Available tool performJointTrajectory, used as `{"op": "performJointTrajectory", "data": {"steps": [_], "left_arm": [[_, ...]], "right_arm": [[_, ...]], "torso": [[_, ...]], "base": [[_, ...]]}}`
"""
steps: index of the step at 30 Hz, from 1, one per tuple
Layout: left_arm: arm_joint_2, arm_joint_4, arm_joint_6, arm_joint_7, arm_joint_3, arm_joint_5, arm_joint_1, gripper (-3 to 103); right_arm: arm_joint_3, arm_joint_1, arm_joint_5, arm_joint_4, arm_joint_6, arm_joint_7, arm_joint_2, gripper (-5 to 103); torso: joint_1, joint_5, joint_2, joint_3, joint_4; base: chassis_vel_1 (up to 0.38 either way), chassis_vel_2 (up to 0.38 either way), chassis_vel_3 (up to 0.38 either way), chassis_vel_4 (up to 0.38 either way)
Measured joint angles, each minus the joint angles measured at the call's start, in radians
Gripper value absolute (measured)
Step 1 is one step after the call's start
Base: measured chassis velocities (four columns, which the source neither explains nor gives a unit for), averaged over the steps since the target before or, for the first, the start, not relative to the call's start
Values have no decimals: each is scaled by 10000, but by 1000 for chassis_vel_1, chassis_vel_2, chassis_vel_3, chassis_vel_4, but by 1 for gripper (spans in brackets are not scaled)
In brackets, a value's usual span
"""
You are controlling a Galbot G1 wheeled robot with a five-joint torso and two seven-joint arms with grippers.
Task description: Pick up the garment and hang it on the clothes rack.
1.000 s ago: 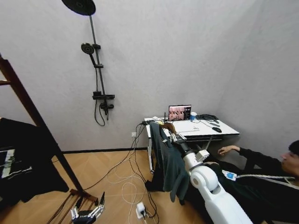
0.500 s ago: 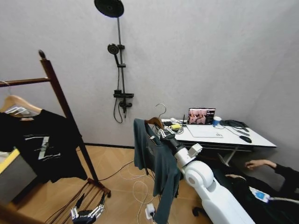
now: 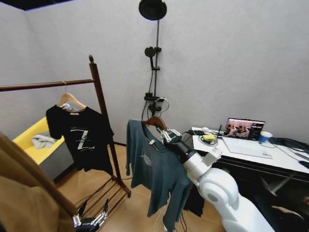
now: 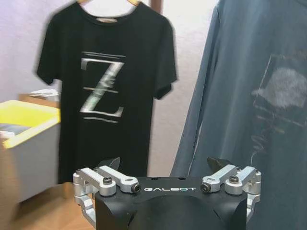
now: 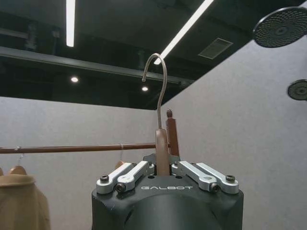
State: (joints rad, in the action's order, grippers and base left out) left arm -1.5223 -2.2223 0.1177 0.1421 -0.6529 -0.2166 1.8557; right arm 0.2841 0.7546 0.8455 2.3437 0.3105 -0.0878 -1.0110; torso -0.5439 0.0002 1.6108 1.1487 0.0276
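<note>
Your right gripper (image 3: 164,134) is clamped on the wooden hanger (image 5: 162,153), its fingers closed either side of the neck just below the metal hook (image 5: 157,88). The shirt (image 3: 157,169) hangs straight down below that gripper, off the floor. The rack (image 3: 99,104) stands to the gripper's left, well apart from it; its bar (image 5: 76,148) sits level beyond the gripper in the right wrist view. A black Z tee (image 3: 81,137) hangs from that bar. Your left gripper (image 4: 168,170) is low by the rack's base, fingers spread and holding nothing, with the shirt and the tee ahead of it.
</note>
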Motion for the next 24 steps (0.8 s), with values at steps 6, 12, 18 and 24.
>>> {"op": "performJointTrajectory", "data": {"steps": [6,12,18,24], "left_arm": [[0,0,0,-2,-1,0,0,100],[1,0,0,0,-1,0,0,100],[0,0,0,1,0,0,0,100],[0,0,0,1,0,0,0,100]], "right_arm": [[-674,-1158,-331,-840,8,226,-270,10],[-1574,-2222,-931,-2402,-331,389,-1041,10],[-2316,-2929,-1446,-3984,-741,527,-1878,10],[-2586,-4049,-1843,-5179,-1098,646,-2404,10]], "torso": [[0,-3,-1,0,0],[-1,-5,-3,1,-1],[-1,-4,-3,1,0],[-3,-2,-4,2,1]], "base": [[135,116,113,117],[134,122,122,119],[119,118,118,120],[127,122,117,101]]}}
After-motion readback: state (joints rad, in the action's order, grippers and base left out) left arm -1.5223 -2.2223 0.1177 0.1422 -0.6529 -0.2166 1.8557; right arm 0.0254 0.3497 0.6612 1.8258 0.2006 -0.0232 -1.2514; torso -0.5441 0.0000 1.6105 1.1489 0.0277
